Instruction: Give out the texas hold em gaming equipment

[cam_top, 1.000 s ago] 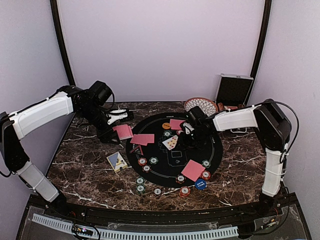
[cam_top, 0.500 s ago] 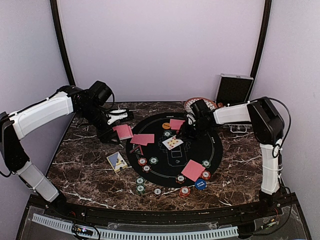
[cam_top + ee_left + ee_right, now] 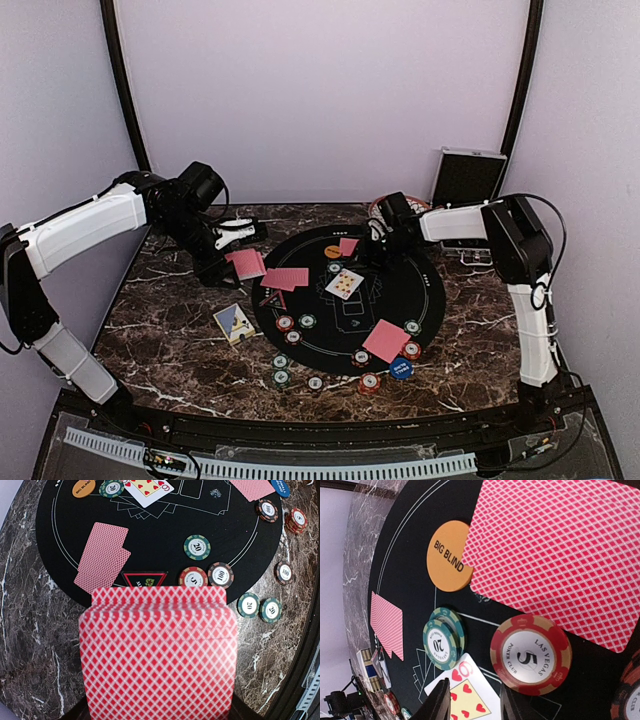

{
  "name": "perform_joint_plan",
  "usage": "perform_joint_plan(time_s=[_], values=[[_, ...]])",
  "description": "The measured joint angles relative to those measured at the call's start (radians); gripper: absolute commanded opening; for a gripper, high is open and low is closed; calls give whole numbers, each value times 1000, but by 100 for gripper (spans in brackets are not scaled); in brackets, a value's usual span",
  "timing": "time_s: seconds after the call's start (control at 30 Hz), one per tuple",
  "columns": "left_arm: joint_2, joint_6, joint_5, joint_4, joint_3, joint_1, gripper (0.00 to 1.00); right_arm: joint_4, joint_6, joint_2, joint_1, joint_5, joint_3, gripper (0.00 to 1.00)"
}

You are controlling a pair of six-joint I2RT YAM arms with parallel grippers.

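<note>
While my left gripper (image 3: 232, 262) clamps tight on the deck of pink-red-backed cards (image 3: 157, 655) over the table's left side, my right gripper (image 3: 476, 705) hangs low at the far edge of the black mat (image 3: 428, 290), jaws partly apart and nothing between them. Just under it are the orange button disc (image 3: 451, 555), a green chip (image 3: 443, 637), a red chip (image 3: 530, 655) and a face-up card (image 3: 465, 692). More chips (image 3: 290, 325) ring the mat's near edge, along with the blue disc (image 3: 401, 368).

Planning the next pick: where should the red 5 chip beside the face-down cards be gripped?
Likely its rim, from straight above: the red 5 chip lies flat on the mat. Stay clear of the red-backed cards crowding one edge.
</note>
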Motion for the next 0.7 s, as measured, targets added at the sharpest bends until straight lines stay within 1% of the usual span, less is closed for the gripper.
perform_joint_plan(time_s=[0.2,0.37,0.43,0.5,0.57,0.7], values=[[0,0,0,0,0,0,0,-8,-1,28,0,-8,46,34],[0,0,0,0,0,0,0,-11,-5,3,0,-1,29,41],[0,0,0,0,0,0,0,-14,-6,-38,4,0,-2,47],[0,0,0,0,0,0,0,-14,0,-96,8,-2,-38,57],[0,0,0,0,0,0,0,-9,11,-160,18,-9,-67,64],[0,0,1,0,0,0,0,24,48,-267,70,-36,-91,72]])
